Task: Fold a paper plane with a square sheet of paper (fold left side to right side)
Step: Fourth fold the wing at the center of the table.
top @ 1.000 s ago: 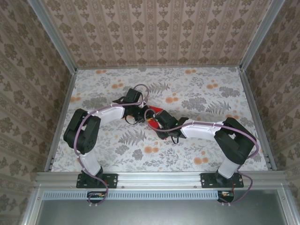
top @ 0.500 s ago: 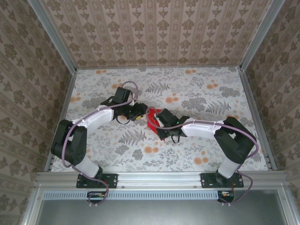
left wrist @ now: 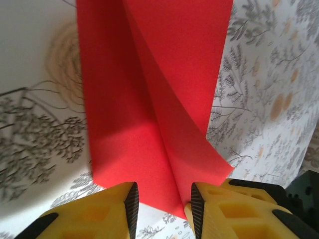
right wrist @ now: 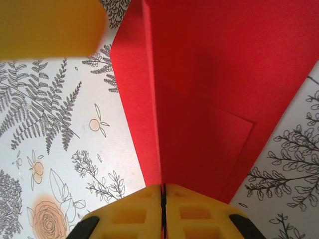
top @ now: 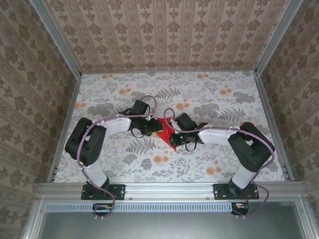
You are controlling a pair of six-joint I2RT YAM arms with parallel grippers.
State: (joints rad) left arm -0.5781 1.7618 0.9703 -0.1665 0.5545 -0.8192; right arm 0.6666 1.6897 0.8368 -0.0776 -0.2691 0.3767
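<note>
The red sheet of paper [top: 164, 130] is seen near the centre of the patterned tabletop [top: 214, 94], between the two grippers. From above it is seen as a narrow kite shape with its sharpest tip pointed toward 5 o'clock. Its surface is plain, matte, bright red throughout, and the same even colour is carried on every layer that is shown.

In the left wrist view the sheet [left wrist: 149, 99] is shown as two long panels joined at a crease that is run from 12 o'clock to 6 o'clock; a narrow flap is raised at the crease and leaned partly over the right-hand panel, and a soft shadow is cast beneath it. In the right wrist view the paper [right wrist: 214, 84] is raised into a sharp ridge along the centre line; a smaller flap with a square corner is laid flat on the lower layer at 4 o'clock.

The left gripper [top: 153, 132] is placed at the paper's 9 o'clock. In its own view the left gripper [left wrist: 162, 201] is held partly open, with its yellow fingers [left wrist: 94, 214] apart and the bottom corner of the crease set in the gap; whether the pads are pressed on the paper cannot be told.

The right gripper [top: 173, 133] is placed at the paper's 3 o'clock. In its own view the right gripper [right wrist: 163, 195] is closed tight — the paper's ridge is pinched in the seam between its fingers.
</note>
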